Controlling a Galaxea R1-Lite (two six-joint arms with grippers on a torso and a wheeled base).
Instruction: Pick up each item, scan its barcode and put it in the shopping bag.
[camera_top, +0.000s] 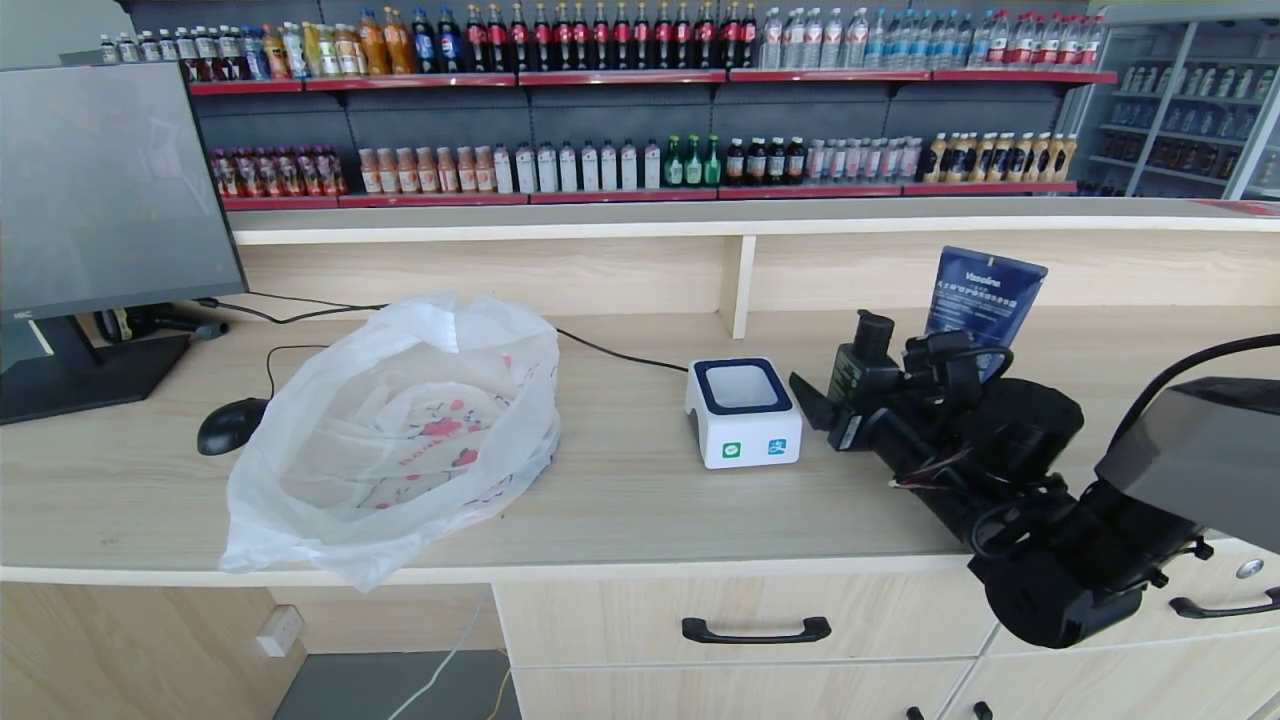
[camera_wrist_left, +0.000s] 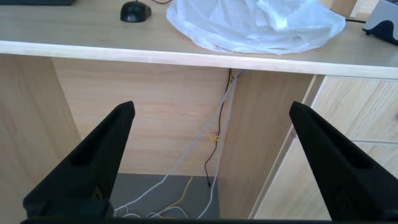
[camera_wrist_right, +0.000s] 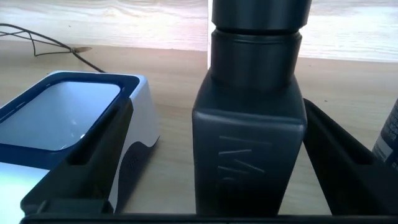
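Right wrist view: right tool (camera_wrist_right: 217, 107) open astride the upright bottle (camera_wrist_right: 249, 143), scanner (camera_wrist_right: 74, 118) just beside toward the bag (camera_top: 400, 430); left tool (camera_wrist_left: 211, 107) open, well apart.

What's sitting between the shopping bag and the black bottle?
The scanner, on the counter, as the head view shows: bag to its left, bottle to its right.
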